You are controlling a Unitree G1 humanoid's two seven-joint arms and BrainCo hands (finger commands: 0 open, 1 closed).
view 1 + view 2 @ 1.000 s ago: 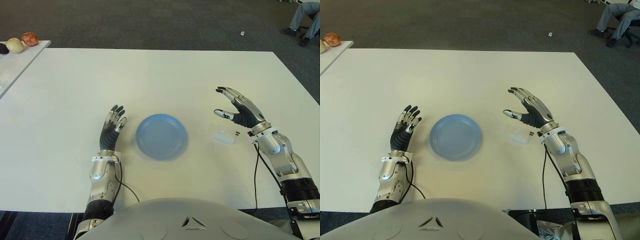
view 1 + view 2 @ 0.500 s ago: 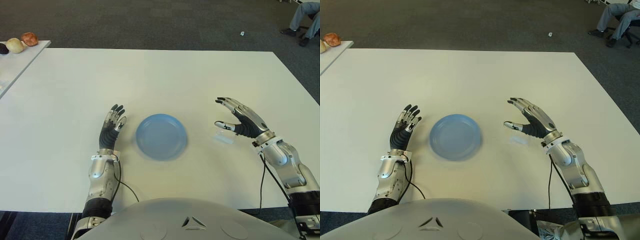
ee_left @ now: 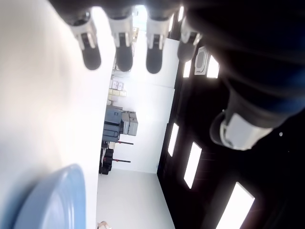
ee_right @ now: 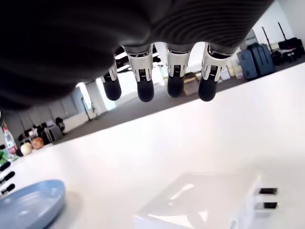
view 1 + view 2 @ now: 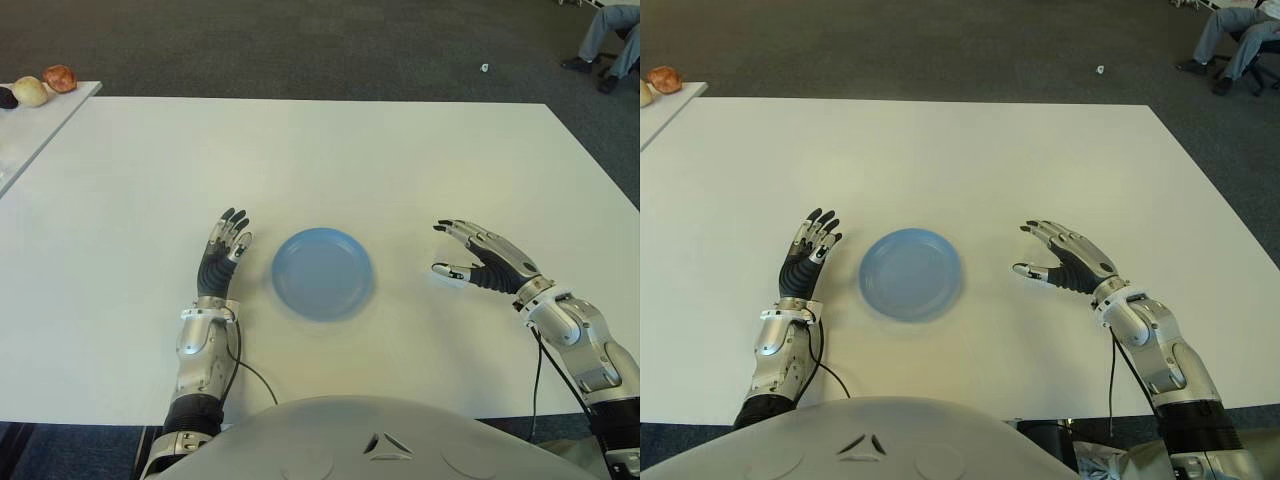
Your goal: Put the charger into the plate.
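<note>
One charger, a flat white block with two dark prongs at one end, lies on the white table directly under the right hand; it shows best in the right wrist view, low and right of centre in that frame, beneath the four dark fingertips that hang above it with clear space between. In the eye views the hand all but covers it, so the charger sits at centre right of the frame, under that hand and apart from the blue plate, which lies at the frame's centre with nothing in it. The right hand is spread, thumb out toward the plate, and grasps nothing. From the wrist view the charger's long axis seems to run roughly across the line of the fingers, prongs toward the outer end, though the angle is hard to judge. The coming move likely calls for lowering the palm and closing the digits over the block's short sides, then carrying it leftward in the frame to the plate. The left hand shows just left of the plate, fingers straight and relaxed, holding nothing; it is farther from the charger, so the right hand is the natural one to act.
</note>
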